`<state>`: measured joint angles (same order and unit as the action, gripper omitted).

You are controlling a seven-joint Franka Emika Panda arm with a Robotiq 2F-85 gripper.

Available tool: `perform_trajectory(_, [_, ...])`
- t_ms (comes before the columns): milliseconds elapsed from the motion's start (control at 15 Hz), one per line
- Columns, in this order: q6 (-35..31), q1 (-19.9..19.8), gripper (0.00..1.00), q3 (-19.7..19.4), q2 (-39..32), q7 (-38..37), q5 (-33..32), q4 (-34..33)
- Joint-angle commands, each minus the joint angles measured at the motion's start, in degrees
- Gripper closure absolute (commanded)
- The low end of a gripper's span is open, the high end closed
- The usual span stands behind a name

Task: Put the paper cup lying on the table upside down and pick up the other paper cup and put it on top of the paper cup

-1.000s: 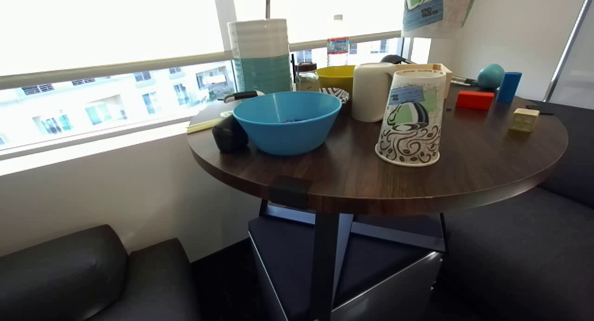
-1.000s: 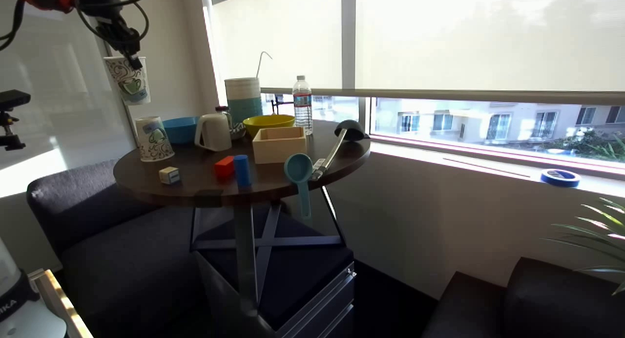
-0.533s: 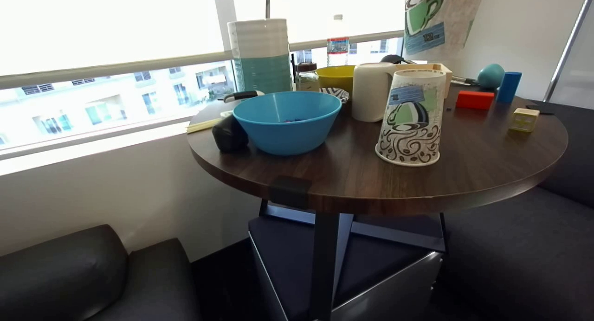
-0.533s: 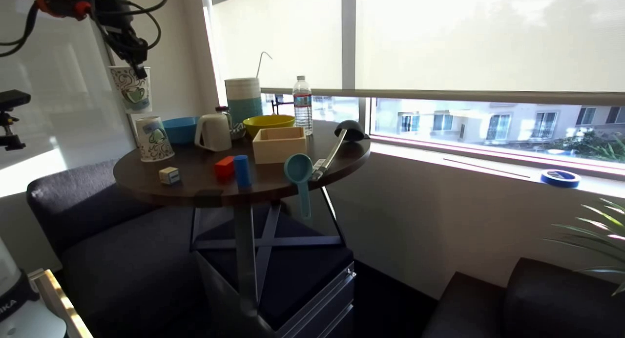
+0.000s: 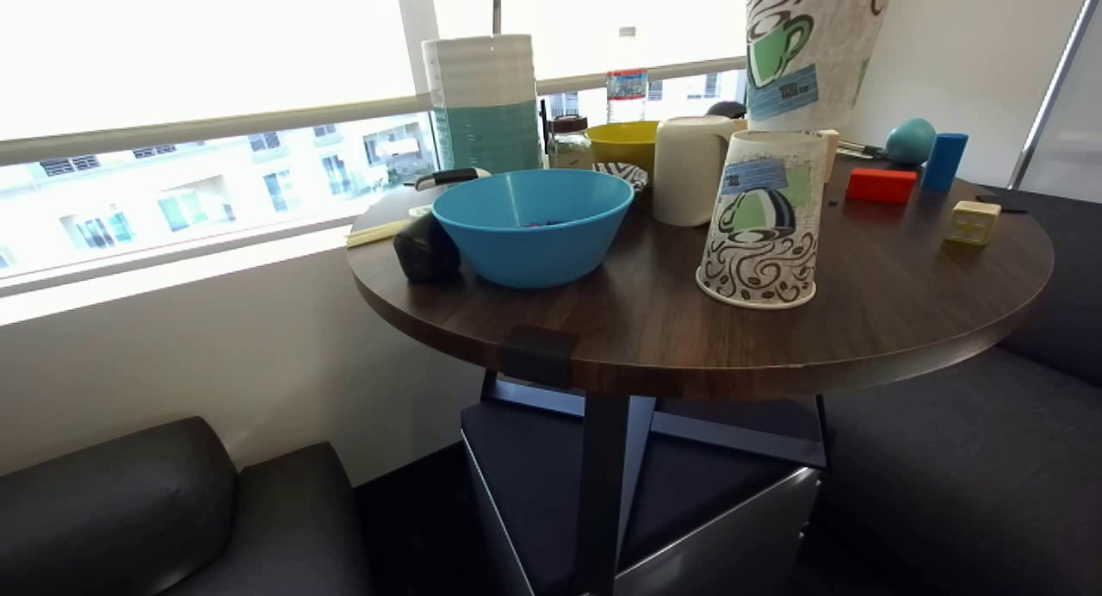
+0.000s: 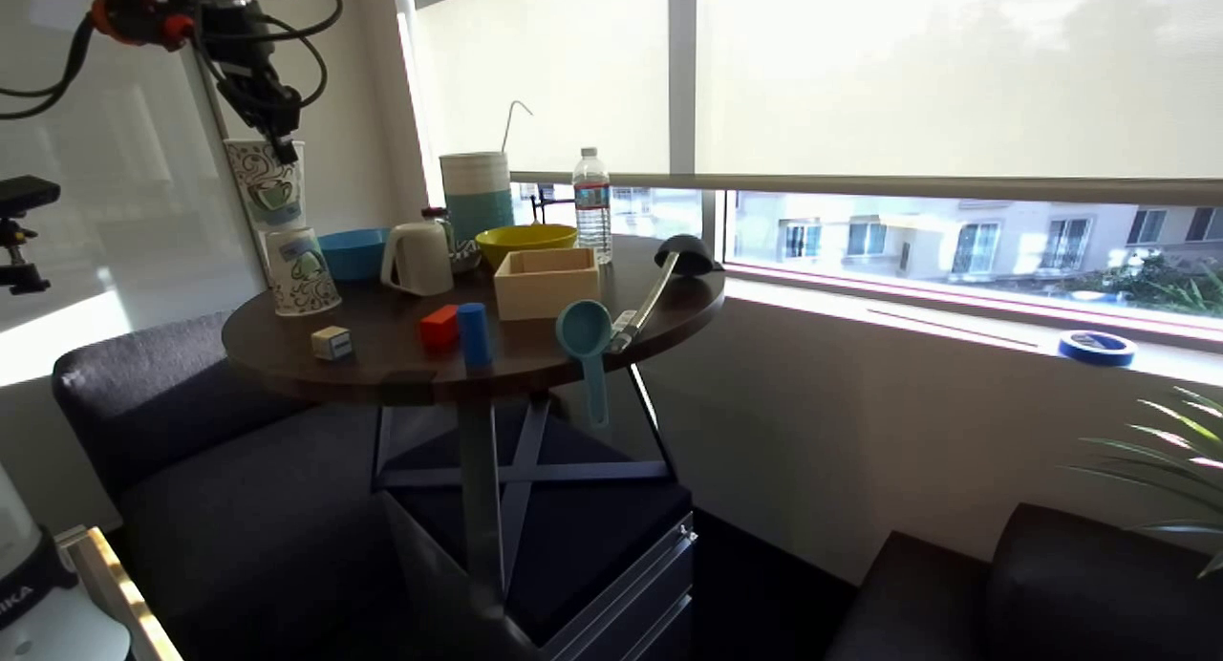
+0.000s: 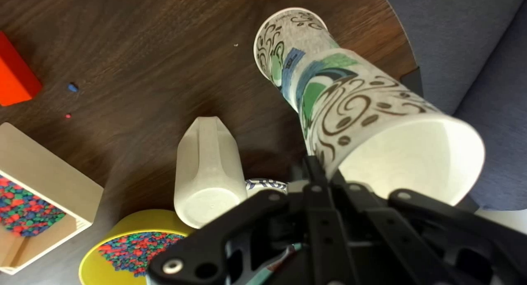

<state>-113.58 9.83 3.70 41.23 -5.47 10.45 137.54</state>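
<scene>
Paper cup [image 7: 366,97], mouth up, hangs over the table [image 5: 646,320], its rim pinched tight in the gripper [image 7: 326,171]; lower down, its twin [image 5: 762,226] stands upside down. Whether they touch is unclear.

The robot [image 6: 244,59] has black jaws, silver screws [image 7: 172,266], looped black cables [image 6: 339,8], orange fittings [image 6: 111,16] and a white, dark-banded base [image 6: 67,628] lettered “IKA”.

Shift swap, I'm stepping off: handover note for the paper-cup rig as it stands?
Gripper: shut on the held cup at its rim, cup mouth up.
Standing cup: upside down on the table, lower than the held cup.
Done: standing cup inverted, held cup picked up.
Left: set the held cup on the standing cup, then release. Whether they're centred or touching, I can't tell; check first.
</scene>
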Motion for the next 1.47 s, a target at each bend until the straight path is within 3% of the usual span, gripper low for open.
perform_trajectory(0, [-0.55,-0.84,0.99,0.38,-1.21,1.09,1.24,-1.11])
perform_trajectory(1000, [-1.92,-0.48,0.99,0.85,-2.14,1.94,1.03,-0.69])
perform_trajectory(1400, [-2.66,-1.06,0.99,2.69,-2.43,0.52,-0.43,-0.82])
